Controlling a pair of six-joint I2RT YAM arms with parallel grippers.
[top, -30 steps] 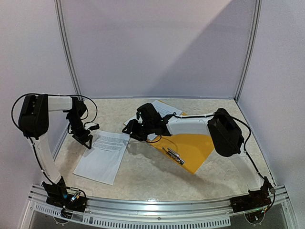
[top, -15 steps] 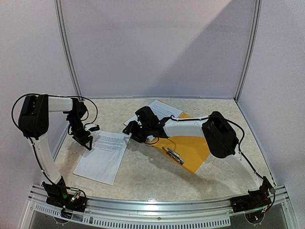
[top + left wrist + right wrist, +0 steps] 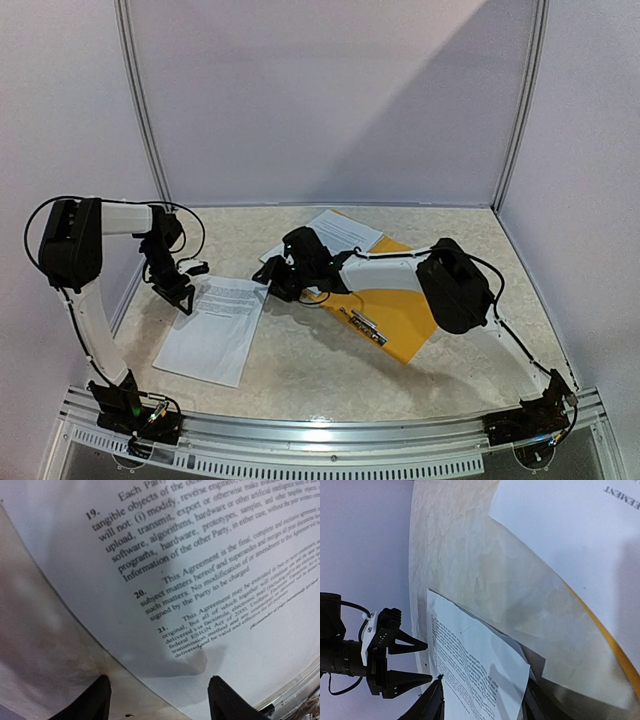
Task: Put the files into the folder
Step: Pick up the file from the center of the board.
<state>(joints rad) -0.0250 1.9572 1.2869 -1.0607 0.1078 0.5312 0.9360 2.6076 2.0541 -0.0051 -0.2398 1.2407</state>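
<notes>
One of the files, a white printed sheet [image 3: 215, 325], lies on the left of the table. My left gripper [image 3: 178, 295] hovers open at its left edge; in the left wrist view the sheet [image 3: 200, 555] fills the frame, and the left gripper [image 3: 160, 702] has nothing between its fingers. My right gripper [image 3: 268, 280] reaches across to the sheet's far right corner. In the right wrist view that sheet [image 3: 465, 655] runs between the fingers of the right gripper [image 3: 480, 707], whose jaws stand apart. The orange folder [image 3: 405, 305] lies open at centre right, and a second sheet [image 3: 345, 230] rests on its far part.
A metal clip [image 3: 365, 327] sits on the folder's near part. Booth walls close in the table on three sides, with a post [image 3: 140, 110] near the left arm. An aluminium rail [image 3: 320, 430] runs along the near edge. The left gripper [image 3: 427, 661] shows in the right wrist view.
My right arm has reached slightly further left, its gripper staying at the sheet's corner. The left arm and the sheets have stayed put.
</notes>
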